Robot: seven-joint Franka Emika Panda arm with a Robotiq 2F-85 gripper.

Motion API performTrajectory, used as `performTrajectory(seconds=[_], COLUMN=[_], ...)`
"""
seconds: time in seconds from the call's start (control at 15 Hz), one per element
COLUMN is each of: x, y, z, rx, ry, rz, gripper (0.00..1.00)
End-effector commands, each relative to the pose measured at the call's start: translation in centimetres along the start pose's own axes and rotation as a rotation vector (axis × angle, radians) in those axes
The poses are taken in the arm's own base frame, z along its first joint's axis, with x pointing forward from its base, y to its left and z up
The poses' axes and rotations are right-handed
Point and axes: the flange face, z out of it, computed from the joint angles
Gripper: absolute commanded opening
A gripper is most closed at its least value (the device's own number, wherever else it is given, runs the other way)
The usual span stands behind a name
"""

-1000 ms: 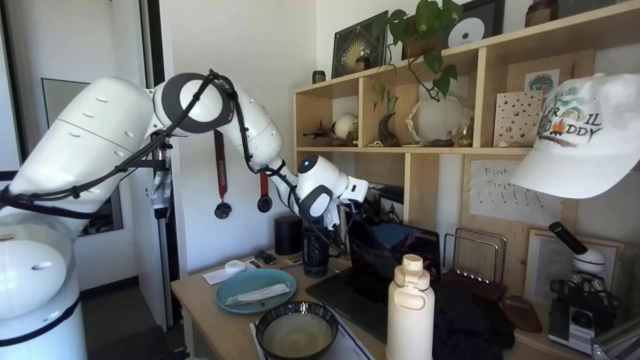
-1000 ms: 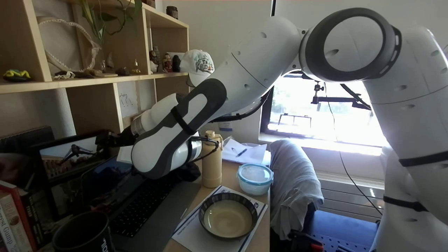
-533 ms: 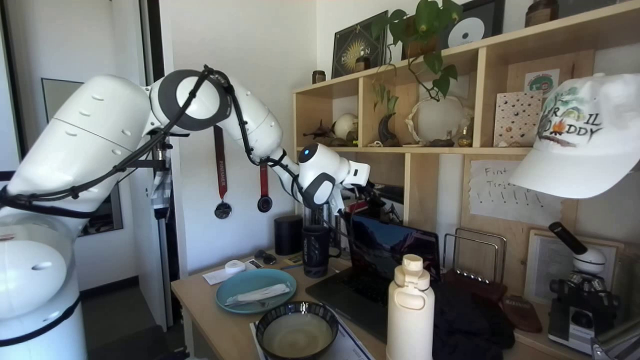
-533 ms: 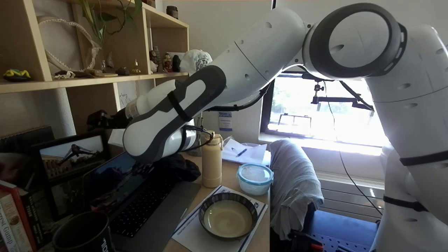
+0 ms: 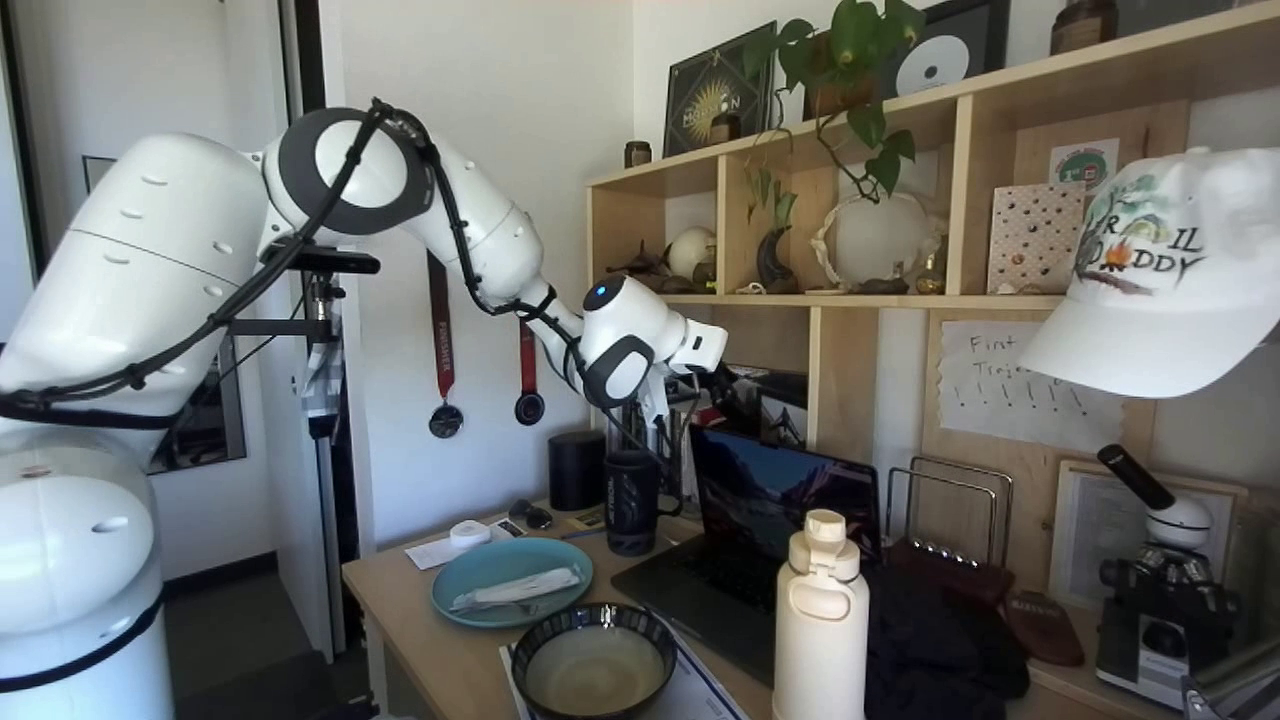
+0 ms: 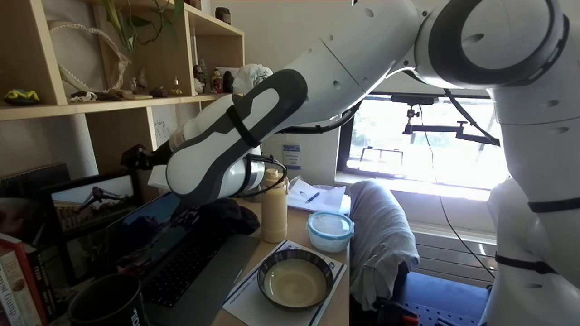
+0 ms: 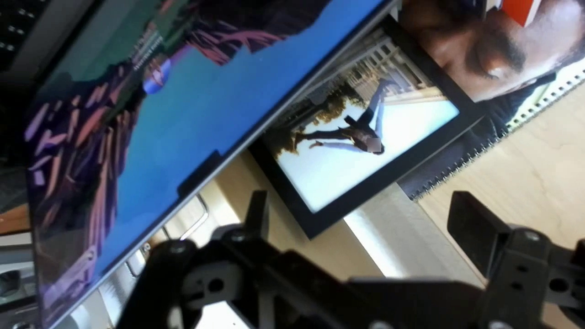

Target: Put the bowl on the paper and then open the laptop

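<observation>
The dark-rimmed bowl [image 5: 595, 672] rests on the striped paper [image 5: 703, 690]; both also show in an exterior view, the bowl [image 6: 297, 281] on the paper [image 6: 247, 294]. The laptop [image 5: 785, 495] stands open with its screen lit; its keyboard [image 6: 186, 267] shows in an exterior view. In the wrist view the laptop screen [image 7: 196, 105] fills the upper left. My gripper [image 7: 359, 201] is open with nothing between its fingers [image 7: 477, 228]. In an exterior view the gripper [image 6: 140, 157] is above the top edge of the laptop screen, apart from it.
A framed photo [image 7: 356, 132] stands behind the laptop, below the gripper. A cream bottle [image 5: 822, 620], a dark mug [image 5: 632, 505] and a blue plate [image 5: 512, 580] stand around the laptop and bowl. A lidded container [image 6: 331, 231] is beside the paper. Shelving [image 5: 760, 300] rises behind.
My gripper has risen from in front of the laptop screen. More of the screen shows. The bowl and paper have not moved.
</observation>
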Motion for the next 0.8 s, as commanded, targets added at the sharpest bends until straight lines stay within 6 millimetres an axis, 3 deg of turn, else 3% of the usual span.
performTrajectory(seconds=[0.0, 0.33, 0.73], x=[-1.0, -2.6, -5.0], y=[1.2, 3.9, 6.8], z=[-3.9, -6.5, -7.9], rx=[-0.075, -0.174, -0.260], ry=[-0.104, -0.189, -0.216], rz=[0.001, -0.033, -0.062], gripper=[1.00, 1.00, 1.00])
